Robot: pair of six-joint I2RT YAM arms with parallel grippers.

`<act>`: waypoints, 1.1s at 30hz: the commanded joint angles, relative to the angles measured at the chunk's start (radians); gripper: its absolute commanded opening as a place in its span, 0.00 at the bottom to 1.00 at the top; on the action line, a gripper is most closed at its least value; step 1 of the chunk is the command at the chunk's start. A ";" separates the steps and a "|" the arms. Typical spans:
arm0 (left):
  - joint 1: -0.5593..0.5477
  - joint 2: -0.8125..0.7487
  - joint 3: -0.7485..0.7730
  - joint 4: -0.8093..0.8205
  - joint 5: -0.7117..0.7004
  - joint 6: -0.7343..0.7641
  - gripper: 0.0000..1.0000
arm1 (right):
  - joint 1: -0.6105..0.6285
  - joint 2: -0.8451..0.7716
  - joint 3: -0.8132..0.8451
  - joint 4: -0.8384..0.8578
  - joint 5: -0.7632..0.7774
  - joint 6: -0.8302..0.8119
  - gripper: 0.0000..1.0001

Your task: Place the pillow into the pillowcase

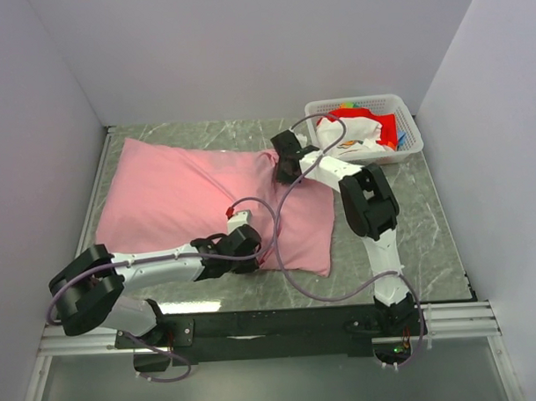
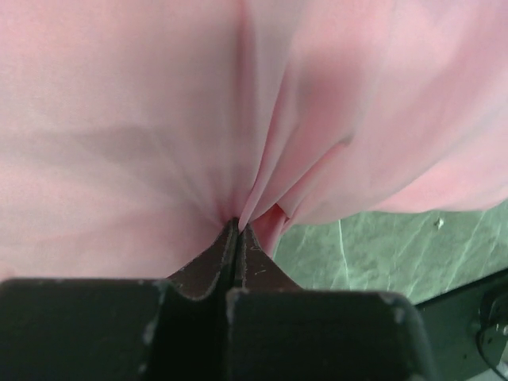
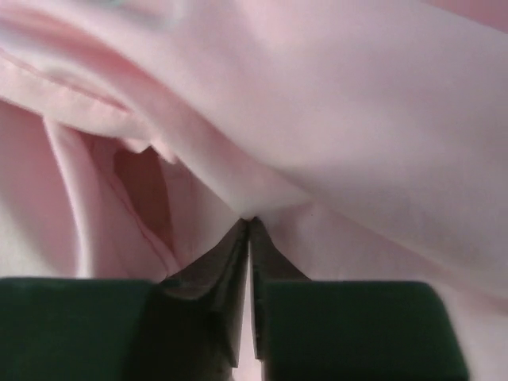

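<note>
On the green marbled tabletop [image 1: 427, 221], across left and middle: large plain pink thin-fabric pillowcase [image 1: 180, 199], lying puffed and wrinkled. Long axis: from far left toward near right, roughly across the table. Right-hand short end: turned toward both arms and judged to be the mouth. Not confirmed, as no opening is visible.

Soft cream-white bear-printed pillow: not seen in any view. Judged from the fullness of the pink fabric to be already inside; cannot be verified.

On the near long edge, left of the near right corner: left gripper [image 2: 236, 228], closed tight on a pinch of pink fabric. Near the far long edge, inward from the right-hand short edge: right gripper [image 3: 250, 221], likewise clamped on pink fabric. Line between the two grips: across the fabric, inward from the short edge, roughly square to the long axis. Bulk of the pillowcase: leftward from both, neither arm clearly nearer.

Next, as judged: tug along the long axis to seat the contents, or release.

At far right: white plastic mesh basket [image 1: 406, 108] of mixed items, apart from the pink fabric.
</note>
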 commanded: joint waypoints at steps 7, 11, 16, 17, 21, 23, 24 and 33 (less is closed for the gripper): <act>-0.055 -0.110 -0.059 -0.073 0.081 -0.040 0.01 | -0.015 -0.318 -0.208 0.045 0.027 -0.006 0.00; -0.058 -0.150 -0.074 -0.076 0.091 -0.043 0.01 | -0.012 -0.354 -0.239 0.063 0.007 -0.009 0.17; -0.065 -0.185 -0.078 -0.091 0.089 -0.040 0.01 | -0.009 -0.267 -0.193 0.059 -0.026 -0.018 0.25; -0.065 -0.188 -0.081 -0.091 0.089 -0.040 0.01 | -0.006 -0.253 -0.178 0.062 -0.026 -0.023 0.31; -0.066 -0.195 -0.087 -0.094 0.091 -0.039 0.01 | 0.009 -0.157 -0.100 0.016 -0.001 -0.034 0.38; -0.068 -0.201 -0.090 -0.097 0.094 -0.039 0.01 | 0.008 -0.127 -0.060 -0.016 0.025 -0.031 0.40; -0.069 -0.202 -0.090 -0.097 0.092 -0.039 0.01 | 0.009 -0.117 -0.052 -0.021 0.025 -0.029 0.40; -0.068 -0.193 -0.096 -0.088 0.106 -0.033 0.01 | -0.021 -0.352 -0.285 0.016 0.017 -0.084 0.00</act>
